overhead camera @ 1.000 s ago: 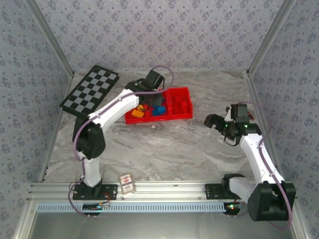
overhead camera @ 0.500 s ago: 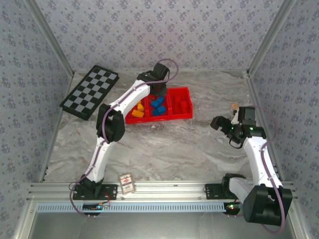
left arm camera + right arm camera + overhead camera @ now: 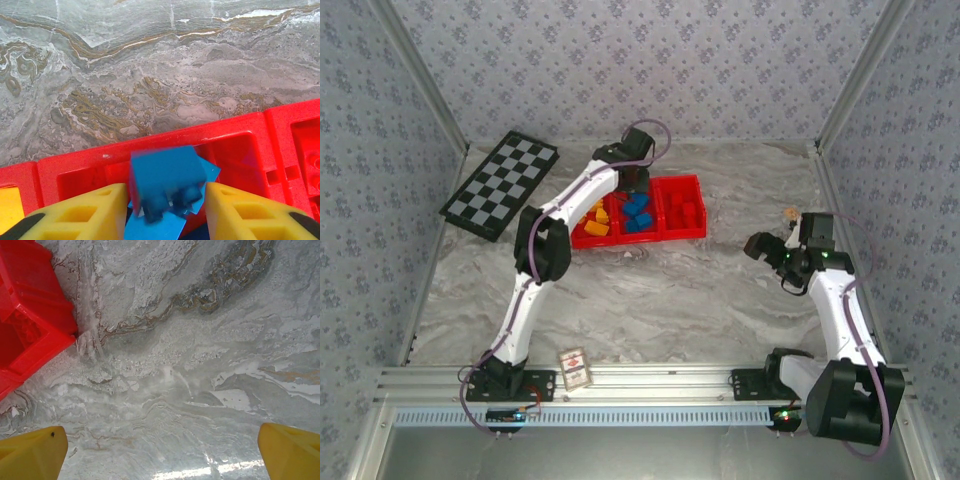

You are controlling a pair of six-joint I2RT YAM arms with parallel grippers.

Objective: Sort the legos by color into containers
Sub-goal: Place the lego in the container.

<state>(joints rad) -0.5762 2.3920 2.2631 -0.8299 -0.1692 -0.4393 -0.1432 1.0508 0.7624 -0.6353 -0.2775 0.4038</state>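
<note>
The red tray (image 3: 650, 238) lies at the back centre with three compartments: orange-yellow legos (image 3: 598, 220) on the left, blue legos (image 3: 638, 212) in the middle, red legos (image 3: 686, 210) on the right. My left gripper (image 3: 636, 182) hangs over the back of the middle compartment. In the left wrist view a blurred blue lego (image 3: 165, 180) sits between the yellow fingers (image 3: 85, 212) with small gaps on both sides, above other blue pieces and the tray wall (image 3: 220, 131); this gripper (image 3: 166, 212) is open. My right gripper (image 3: 757, 245) stands open over bare marble, right of the tray corner (image 3: 30, 315).
A black-and-white checkered board (image 3: 500, 183) lies at the back left. A small card box (image 3: 574, 368) rests near the front edge by the left arm's base. A small tan object (image 3: 788, 212) lies on the table behind the right arm. Patterned walls close in both sides.
The left arm has come down over the back of the middle compartment. The right arm has drawn back to the right, away from the tray.
</note>
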